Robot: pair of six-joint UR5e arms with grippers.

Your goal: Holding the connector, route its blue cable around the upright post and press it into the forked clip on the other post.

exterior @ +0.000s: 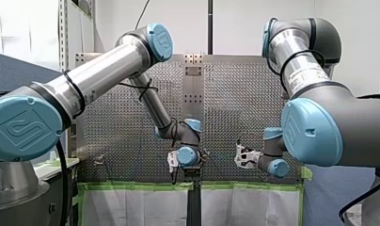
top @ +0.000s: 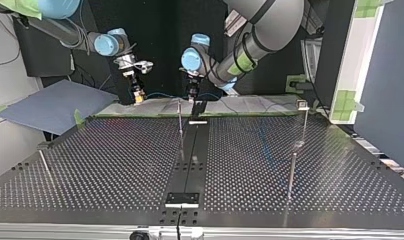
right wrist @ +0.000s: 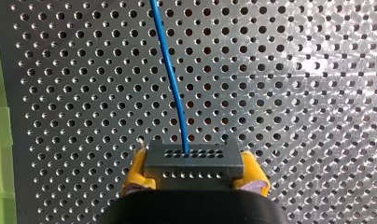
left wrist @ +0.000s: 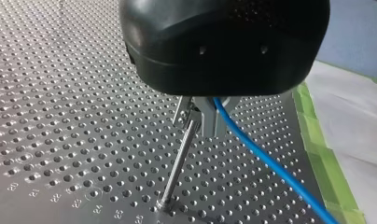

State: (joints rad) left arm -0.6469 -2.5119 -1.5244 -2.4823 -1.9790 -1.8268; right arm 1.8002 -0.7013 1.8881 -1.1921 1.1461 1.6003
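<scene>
connector (right wrist: 192, 163), a grey block with rows of holes, is pinched between the yellow pads (right wrist: 136, 170) of my right hand (right wrist: 194, 171), above the perforated tabletop (right wrist: 294, 93). its blue cable (right wrist: 170, 70) leaves the block's middle and runs ahead over the holes. in the left wrist view the cable slants down past my left hand (left wrist: 203, 116), which sits at the top of an upright post (left wrist: 178, 163); whether that hand is spread or pressed together cannot be told.

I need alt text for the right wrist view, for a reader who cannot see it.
My right gripper, with yellow pads, clamps a dark connector block. A blue cable leaves the block and runs away over the perforated table.
</scene>
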